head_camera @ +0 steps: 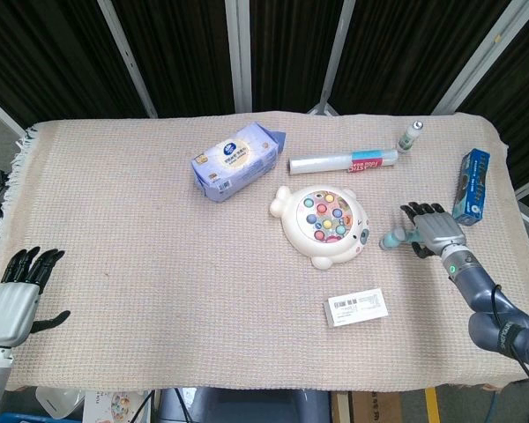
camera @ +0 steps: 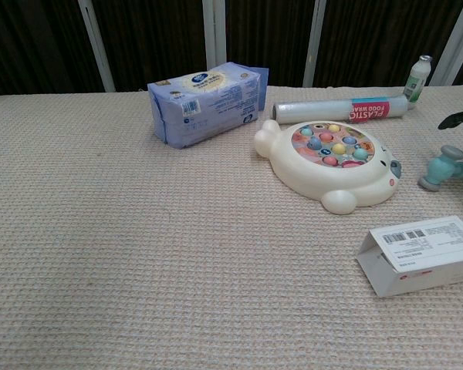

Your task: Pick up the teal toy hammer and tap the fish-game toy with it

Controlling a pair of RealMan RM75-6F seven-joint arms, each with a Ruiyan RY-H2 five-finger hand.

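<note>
The right hand [head_camera: 434, 231] rests over the handle of the teal hammer [camera: 441, 168], just right of the fish game [head_camera: 324, 224], though it does not grip it; the left hand [head_camera: 16, 295] idles open.

Right hand [head_camera: 436, 231] fingers extended; left hand [head_camera: 16, 295] spread flat.

Fish-game toy [head_camera: 323, 225] sitting right of table centre; tissue pack [head_camera: 236, 162] lying behind it to the left, plastic wrap roll [head_camera: 344, 162] lying directly behind, small bottle [head_camera: 411, 136] standing at the roll's right end. Toy hammer [head_camera: 395, 238] lying just right of the toy, right hand [head_camera: 435, 231] at its handle. Barcode box [head_camera: 355, 307] sitting in front of the toy. Boxed item [head_camera: 471, 186] lying near the right edge. Left hand [head_camera: 14, 298] held above the front-left corner
</note>
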